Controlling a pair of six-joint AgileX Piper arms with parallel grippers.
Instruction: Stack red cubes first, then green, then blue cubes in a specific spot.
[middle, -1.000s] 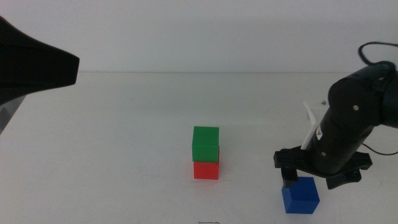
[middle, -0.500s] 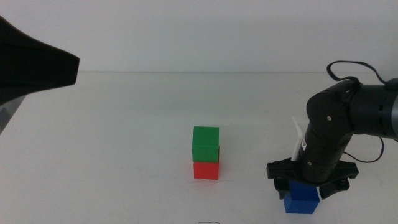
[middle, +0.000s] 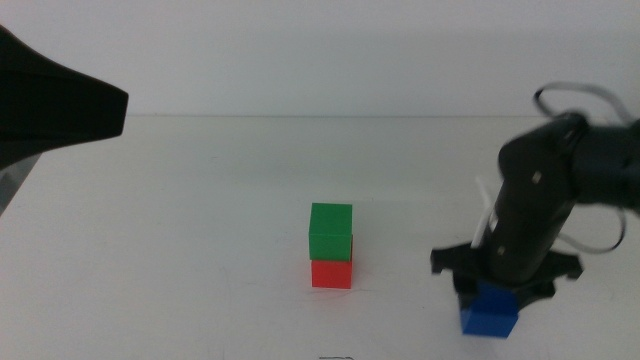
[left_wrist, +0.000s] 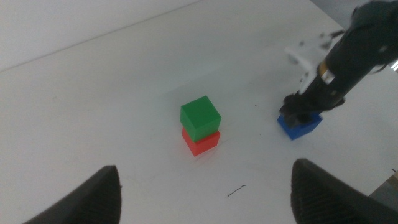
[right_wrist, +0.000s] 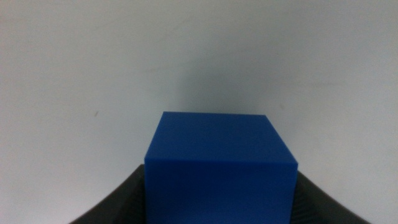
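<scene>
Right gripper (middle: 488, 296) straddles the blue cube (middle: 488, 312) just lifting off the table (middle: 200, 220), jaws flanking it; they grip it. Hold squarely, lift straight, clear the green cube (middle: 331, 232) atop red cube (middle: 331, 273). Left gripper (left_wrist: 205, 205) waits wide.

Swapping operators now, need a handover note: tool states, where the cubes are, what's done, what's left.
Right tool: down over the blue cube, one jaw on each side of it; the grip has closed. The cube is just lifting off the table, right of the stack.
Left tool: open, holding nothing, waiting back from the cubes.
Done: green cube sits on the red cube near the table's middle.
Left: lift the blue cube higher, set it on the green cube, release.
</scene>
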